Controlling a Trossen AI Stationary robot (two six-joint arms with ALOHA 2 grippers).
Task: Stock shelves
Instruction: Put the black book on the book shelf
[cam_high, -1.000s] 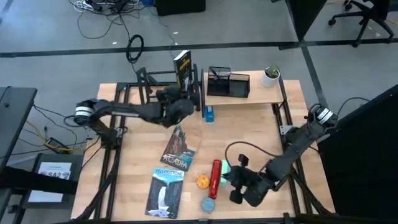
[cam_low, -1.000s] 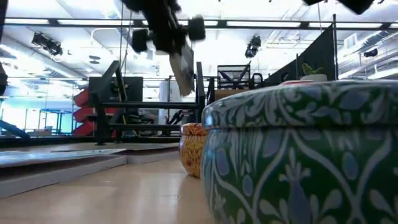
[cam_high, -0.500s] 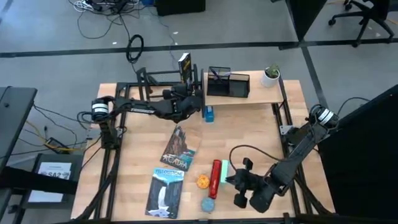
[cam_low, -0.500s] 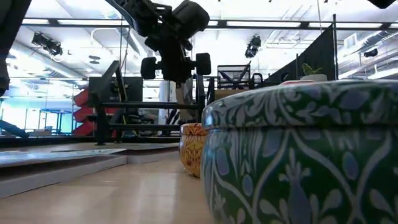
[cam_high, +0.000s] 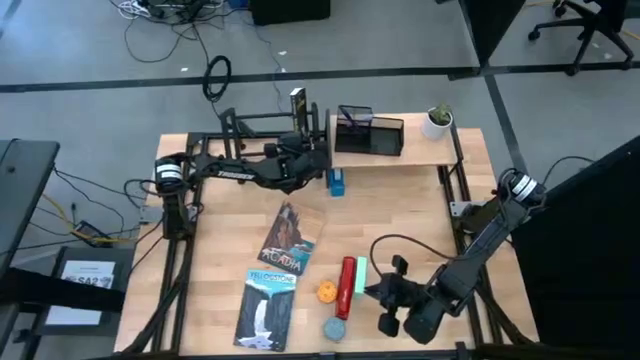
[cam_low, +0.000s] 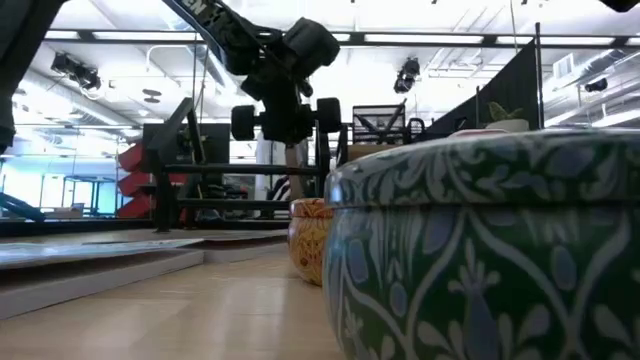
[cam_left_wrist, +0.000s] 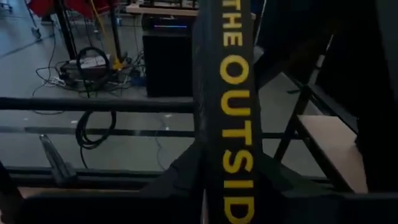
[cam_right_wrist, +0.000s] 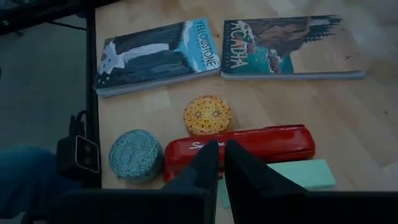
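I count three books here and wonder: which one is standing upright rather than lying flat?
The black book with yellow spine lettering, held by the left gripper at the black rack. The Acadia book and Yellowstone book lie flat on the table.

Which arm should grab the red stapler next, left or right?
Right, probably. The right gripper hangs beside the red stapler with its fingers shut. The left gripper is busy at the black rack, shut on an upright black book.

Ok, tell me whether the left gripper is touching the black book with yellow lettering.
Touching. The left wrist view shows the black book with yellow lettering upright and clamped between the left gripper jaws; the high view shows it at the black metal-tube rack.
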